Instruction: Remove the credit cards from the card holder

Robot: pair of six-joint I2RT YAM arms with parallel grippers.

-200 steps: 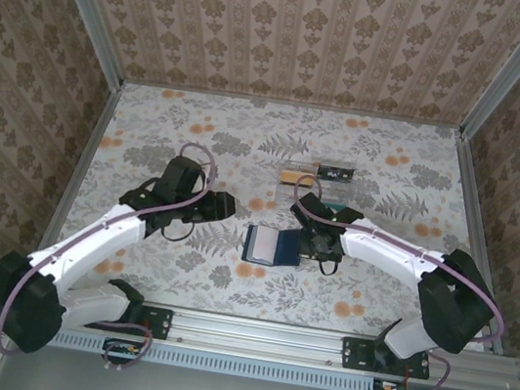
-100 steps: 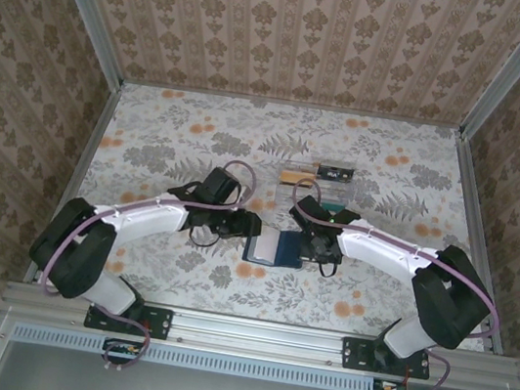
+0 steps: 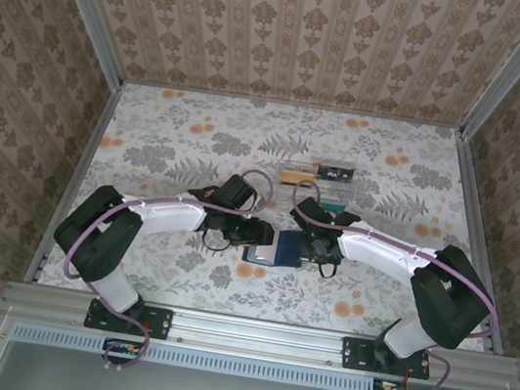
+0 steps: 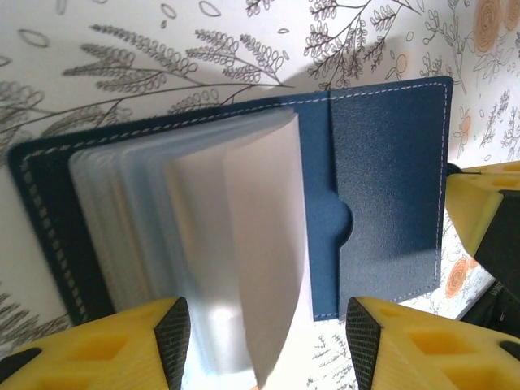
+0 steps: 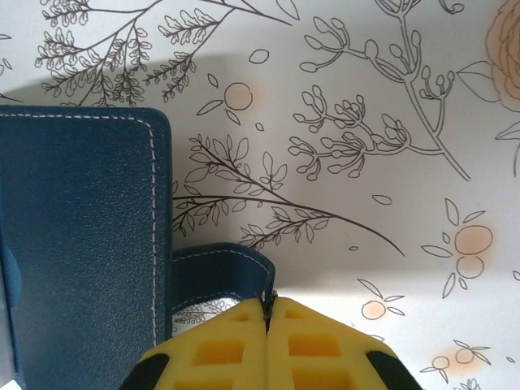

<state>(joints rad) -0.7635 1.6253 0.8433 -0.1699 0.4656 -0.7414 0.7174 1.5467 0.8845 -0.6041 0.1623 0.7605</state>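
Pinches tab of card holder in tightly closed right gripper. Straddles fanned clear sleeves with spread left gripper, gripping nothing. Keeps holder open, flat on floral table. Beyond, credit cards, lettering too small to read.

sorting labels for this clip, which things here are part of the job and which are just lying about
In the job: card holder, its clear sleeves, teal card, clear card, left gripper, right gripper.
Just there: floral table cover, patterned walls.
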